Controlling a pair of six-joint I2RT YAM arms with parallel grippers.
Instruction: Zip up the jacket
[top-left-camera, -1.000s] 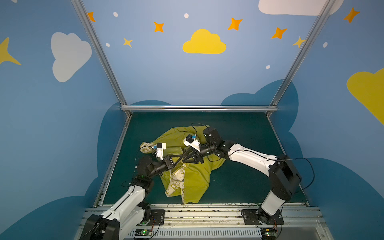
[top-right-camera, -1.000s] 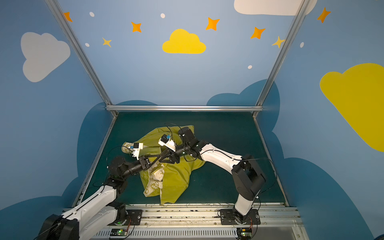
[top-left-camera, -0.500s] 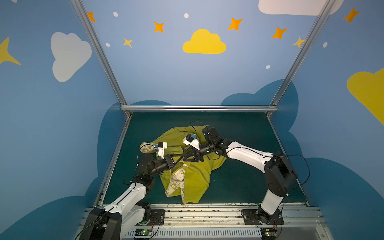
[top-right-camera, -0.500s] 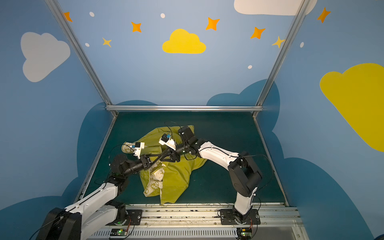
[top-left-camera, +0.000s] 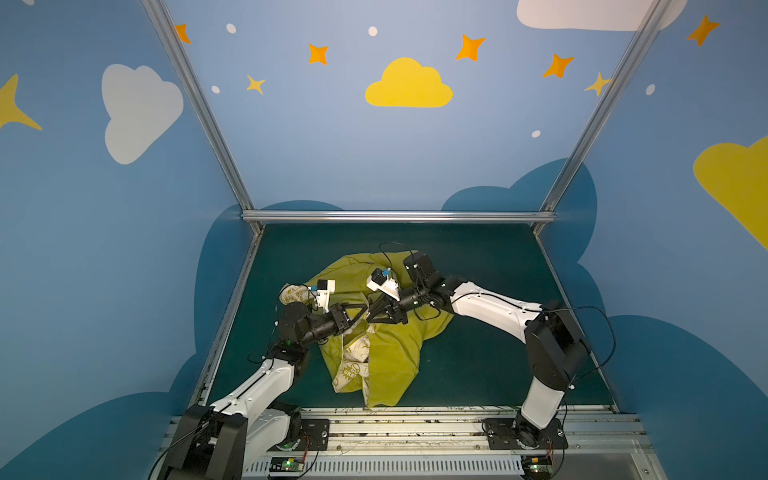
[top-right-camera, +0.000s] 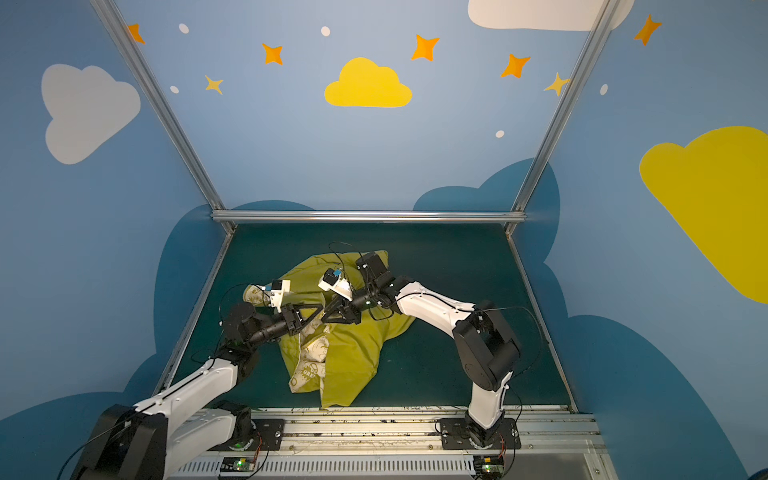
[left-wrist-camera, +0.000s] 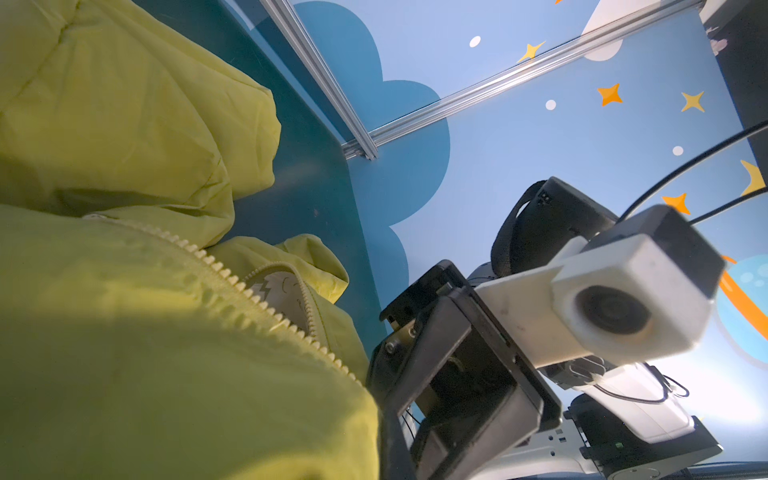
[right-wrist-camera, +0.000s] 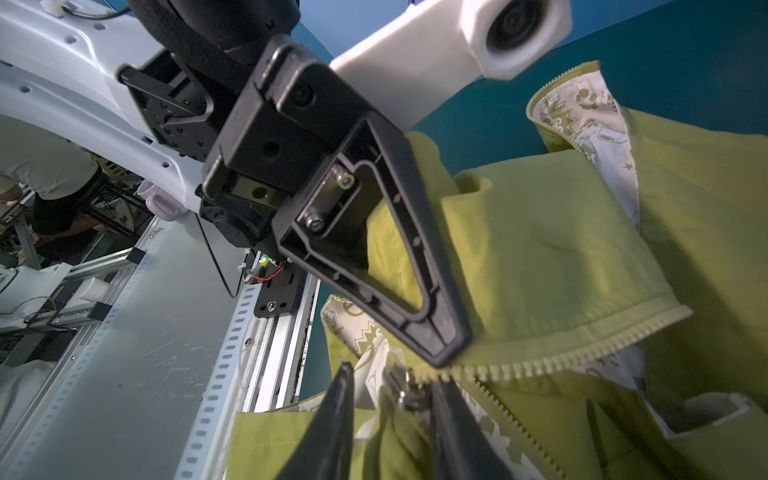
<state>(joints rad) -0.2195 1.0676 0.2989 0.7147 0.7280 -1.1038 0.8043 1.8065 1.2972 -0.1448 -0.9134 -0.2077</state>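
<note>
The small mustard-yellow hooded fabric jacket (top-left-camera: 388, 353) lies crumpled mid-way on the dark green table mat (top-left-camera: 478, 257), with both arms meeting over it. The left gripper (right-wrist-camera: 442, 351) is clenched on the jacket's front edge, its tip right on a tooth row just beside the small metal zipper slider (right-wrist-camera: 405, 388). The right gripper (right-wrist-camera: 390, 376) has its jaws apart, one black finger on each side of the slider. A gap shows on one side, so I read it as straddling, not clamped. Key geometry: from the slider the two pale tooth rows (right-wrist-camera: 561, 359) fan apart and seem to run toward the cream-lined hood (top-left-camera: 293, 293), on the left arm's side of the table. So the zip's long axis runs roughly across the right gripper's reach, and the pull would go along it toward the hood. The right arm is on the slider and the left is the anchor. Risk: the left pinch sits on the open side, close enough to block slider travel. Most of the zip looks undone.
</note>
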